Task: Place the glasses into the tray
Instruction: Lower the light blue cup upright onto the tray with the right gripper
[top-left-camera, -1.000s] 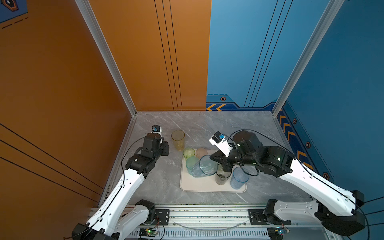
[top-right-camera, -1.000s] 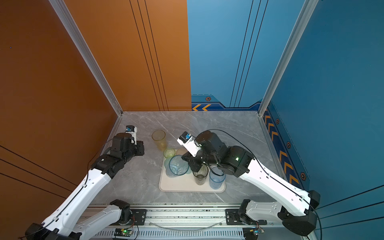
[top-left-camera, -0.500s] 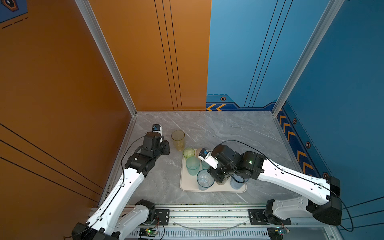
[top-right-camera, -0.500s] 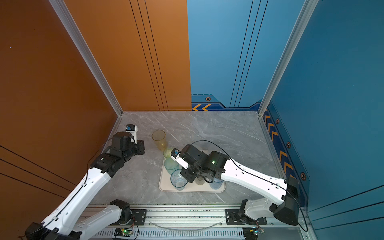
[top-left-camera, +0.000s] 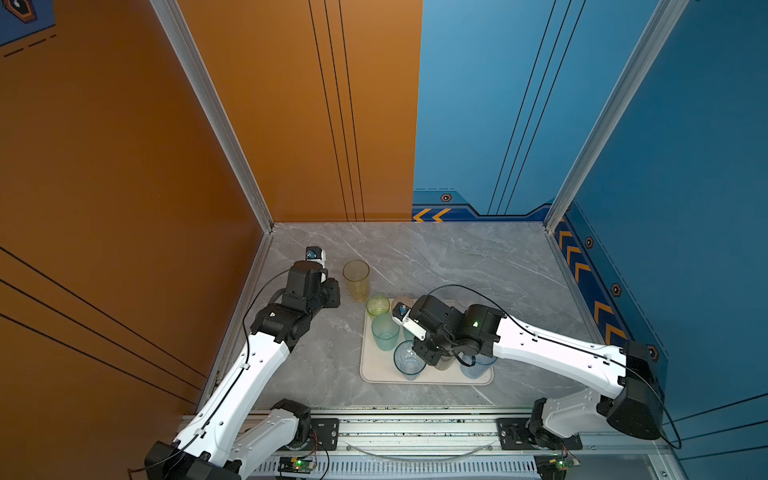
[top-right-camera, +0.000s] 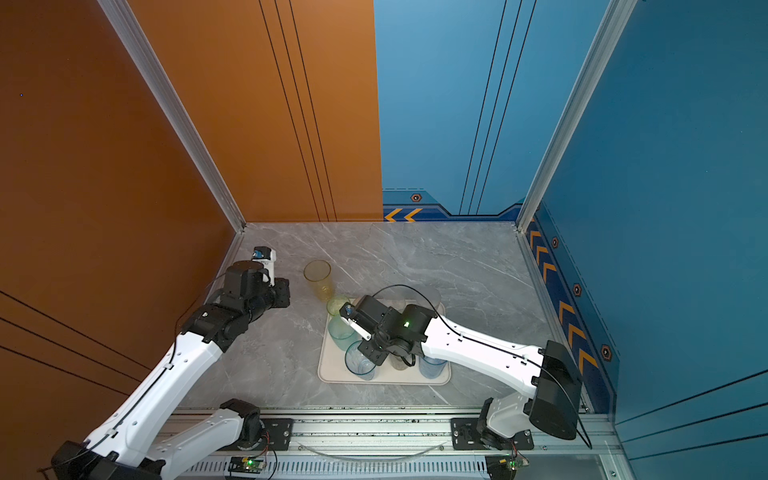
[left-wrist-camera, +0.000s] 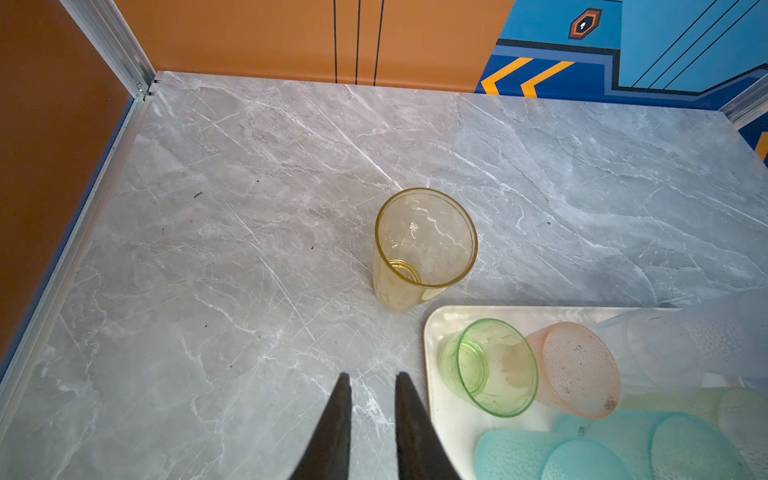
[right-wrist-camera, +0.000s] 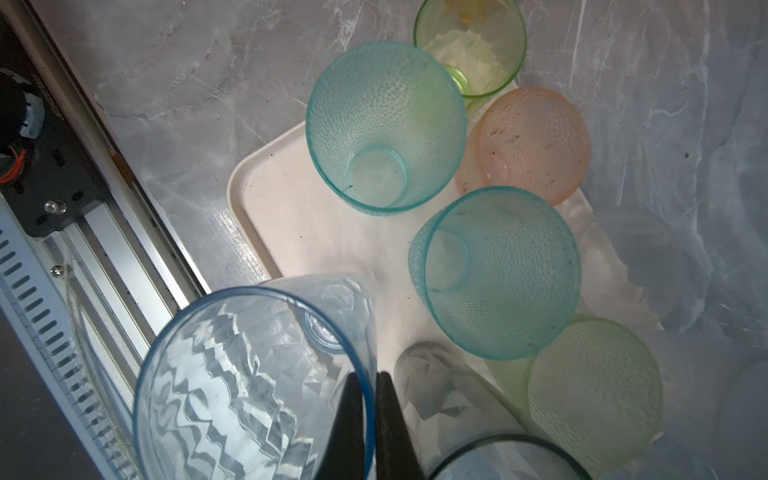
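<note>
The cream-white tray (top-left-camera: 374, 376) lies at the table's front middle and holds several glasses. My right gripper (right-wrist-camera: 370, 376) is shut on the rim of a clear blue ribbed tumbler (right-wrist-camera: 249, 374), one finger inside and one outside. That tumbler (top-left-camera: 409, 359) is low over the tray's front-left part. A tall yellow tumbler (left-wrist-camera: 424, 245) stands upright on the table just behind the tray's far-left corner. My left gripper (left-wrist-camera: 370, 380) hovers near it, left of the tray, narrowly open with nothing between its fingers.
In the tray stand two teal tumblers (right-wrist-camera: 384, 124) (right-wrist-camera: 498, 270), a short green one (right-wrist-camera: 471, 45), a pink one (right-wrist-camera: 536, 137), a pale yellow-green one (right-wrist-camera: 594, 386) and a smoky one (right-wrist-camera: 440, 390). The metal rail (right-wrist-camera: 124, 232) runs along the table's front edge.
My right arm has carried the blue tumbler down and toward the front-left of the tray. The left arm has not moved.
</note>
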